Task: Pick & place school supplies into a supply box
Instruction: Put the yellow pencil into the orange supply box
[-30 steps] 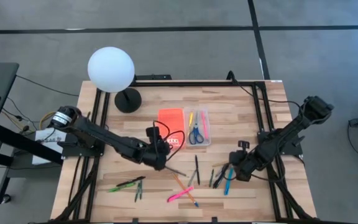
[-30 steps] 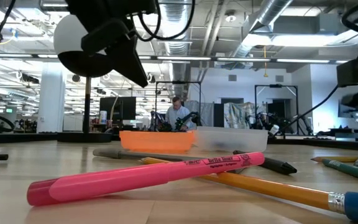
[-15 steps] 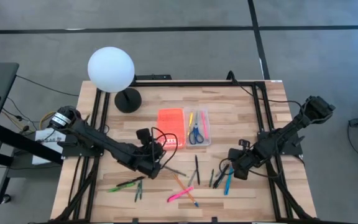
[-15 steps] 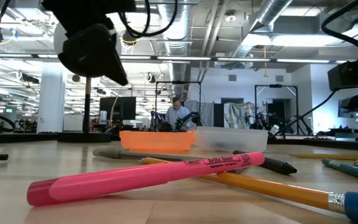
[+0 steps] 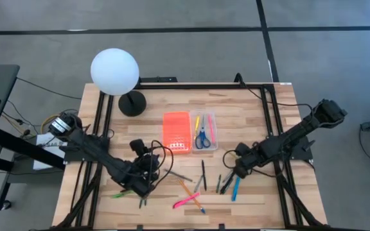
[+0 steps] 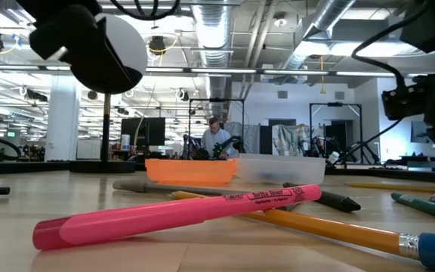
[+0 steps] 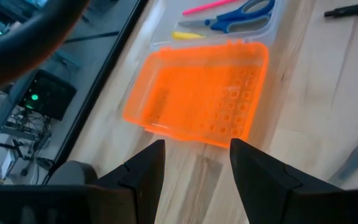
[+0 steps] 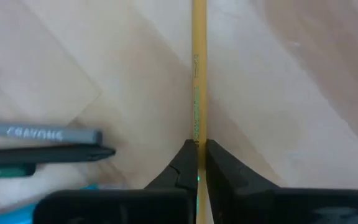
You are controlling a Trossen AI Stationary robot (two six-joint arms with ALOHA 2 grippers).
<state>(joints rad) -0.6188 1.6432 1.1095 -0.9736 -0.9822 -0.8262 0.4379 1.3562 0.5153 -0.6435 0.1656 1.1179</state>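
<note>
The supply box lies open mid-table: its clear tray [image 5: 203, 132] holds blue-handled scissors [image 7: 241, 14] with a yellow and a pink pen, and its orange lid [image 5: 176, 131] lies flat beside it. Loose pens and pencils [image 5: 198, 183] lie scattered toward the near edge, among them a pink highlighter [image 6: 180, 213]. My left gripper [image 5: 144, 174] hovers open near the green pens [image 5: 130, 190]; its wrist view looks at the orange lid [image 7: 197, 93]. My right gripper [image 5: 235, 167] is down among the right-hand pens, shut on a yellow pencil [image 8: 197, 74]. My right gripper pinches the yellow pencil between its two fingertips [image 8: 185, 155], at the part nearest the gripper [image 8: 197, 138]. The pencil runs straight on ahead of the fingers, over the wood. Whether it is lifted off the table I cannot tell.
A white globe lamp [image 5: 115, 72] on a dark base stands at the far left corner. A grey crayon [image 8: 42, 134] and dark pens lie close beside the right gripper. A black frame [image 5: 272, 122] borders the table's sides. A person [image 6: 216, 140] sits far off in the room behind.
My left gripper has moved from beside the orange lid toward the near left of the table, ending over the green pens. My right gripper has shifted toward the table's left and slightly farther, in among the right-hand pens.
</note>
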